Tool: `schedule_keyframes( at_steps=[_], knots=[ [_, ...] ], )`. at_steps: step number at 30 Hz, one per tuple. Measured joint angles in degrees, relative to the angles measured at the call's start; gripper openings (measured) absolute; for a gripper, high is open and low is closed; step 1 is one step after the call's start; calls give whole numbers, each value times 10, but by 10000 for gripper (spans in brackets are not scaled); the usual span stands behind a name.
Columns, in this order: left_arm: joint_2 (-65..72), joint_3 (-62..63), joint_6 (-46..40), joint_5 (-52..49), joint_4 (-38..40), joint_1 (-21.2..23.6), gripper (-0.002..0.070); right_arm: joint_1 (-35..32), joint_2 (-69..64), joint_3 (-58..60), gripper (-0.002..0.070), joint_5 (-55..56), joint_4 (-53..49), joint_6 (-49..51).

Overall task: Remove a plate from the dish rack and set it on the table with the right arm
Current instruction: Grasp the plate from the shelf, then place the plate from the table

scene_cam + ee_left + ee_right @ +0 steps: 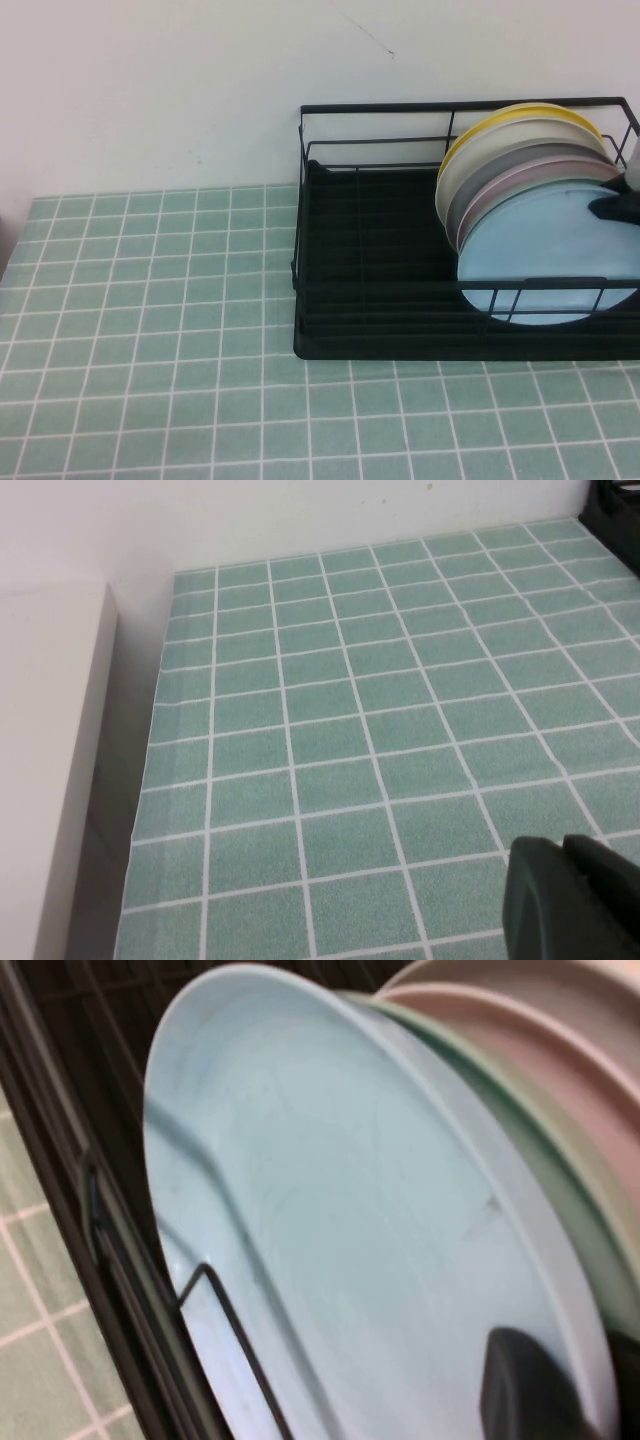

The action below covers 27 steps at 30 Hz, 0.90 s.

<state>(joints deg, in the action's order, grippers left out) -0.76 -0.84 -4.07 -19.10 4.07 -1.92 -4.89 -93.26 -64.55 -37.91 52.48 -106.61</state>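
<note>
Plate (545,250) rigid, matte, likely light — you pinch upper rim. Right gripper (560,1385) straddles rim, grip unconfirmed; left gripper (570,895) parked over table (350,730), state unclear.

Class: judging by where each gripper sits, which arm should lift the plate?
Right. The right gripper is at the light blue plate in the dish rack; the left gripper hovers over bare table.

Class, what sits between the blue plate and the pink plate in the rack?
A mint green plate stands between the blue plate and pink plate, in the right wrist view.
</note>
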Motion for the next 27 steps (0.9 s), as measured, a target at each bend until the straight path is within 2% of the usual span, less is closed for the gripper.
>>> schedule_keyframes(
  at_steps=[5,14,19,27],
  knots=[
    [0,0,0,0,0,0,-3,1,43,0,118,-1,-17,49],
    [0,0,0,0,0,0,-3,1,164,0,94,-11,-152,223],
    [0,0,1,0,0,0,-3,1,257,0,92,-60,-185,382],
    [0,0,1,0,0,0,-3,1,362,18,92,-204,-284,704]
  ],
)
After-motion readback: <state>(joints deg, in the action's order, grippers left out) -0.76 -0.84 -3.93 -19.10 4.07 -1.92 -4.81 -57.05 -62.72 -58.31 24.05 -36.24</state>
